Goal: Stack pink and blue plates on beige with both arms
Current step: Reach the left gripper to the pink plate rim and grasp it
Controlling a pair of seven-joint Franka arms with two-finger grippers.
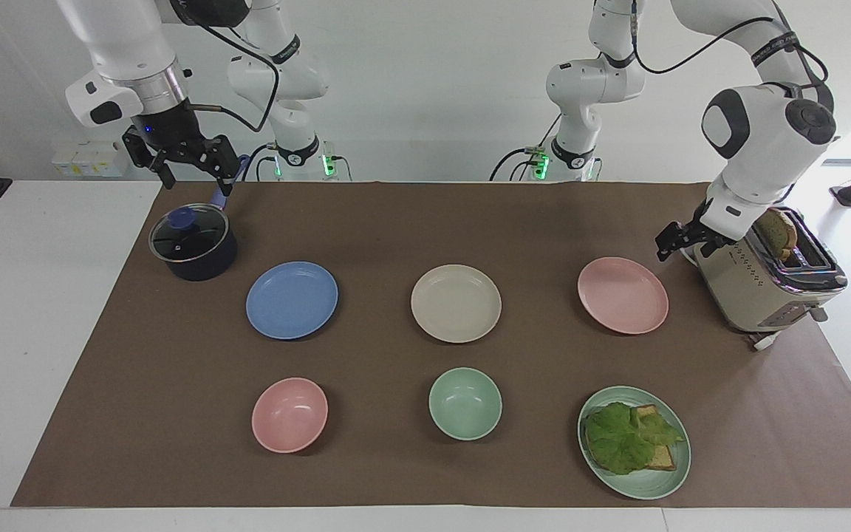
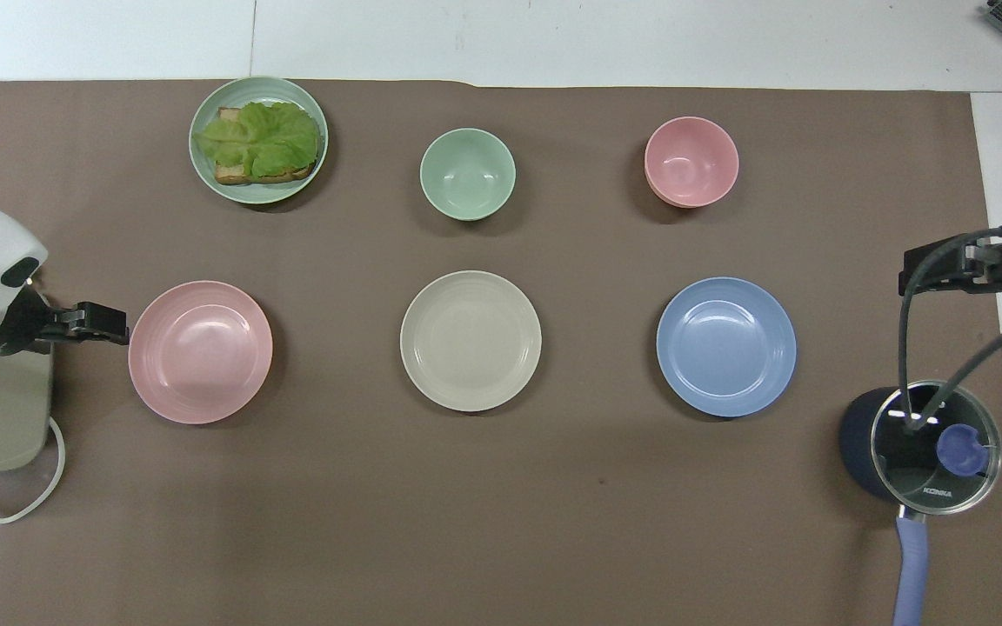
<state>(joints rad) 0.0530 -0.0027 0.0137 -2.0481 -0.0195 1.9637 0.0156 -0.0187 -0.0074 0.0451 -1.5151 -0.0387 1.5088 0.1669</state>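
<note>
Now three flat round plates sit in a row on the brown mat point(image 1: 425, 222) that covers the white counter point(image 1: 41, 310). They are smooth and shiny, with low rims, and all the same size. The beige plate point(image 1: 456, 304) point(image 2: 470, 341) is in the middle. The blue plate point(image 1: 292, 300) point(image 2: 726, 346) is toward the right arm's end, and the pink plate point(image 1: 623, 295) point(image 2: 200, 351) is toward the left arm's end. None is stacked yet. The left hand point(image 1: 673, 242) point(image 2: 101, 320) is still well above the mat, just beside the pink plate's rim, between it and the boxy beige toaster point(image 1: 761, 284); its black fingers are spread apart and hold nothing. A brown slice of bread point(image 1: 776, 230) sticks up out of the toaster's slot. The right hand point(image 1: 188, 164) point(image 2: 953, 265) hangs over the mat's edge by the dark round pot point(image 1: 193, 244), which has a shiny glass lid with a blue knob. Its fingers are spread too, with nothing in them. Farther from the robots are a deep pink bowl point(image 1: 289, 414), a deep green bowl point(image 1: 465, 403), and a green plate point(image 1: 634, 442) with crinkly lettuce on toast.
</note>
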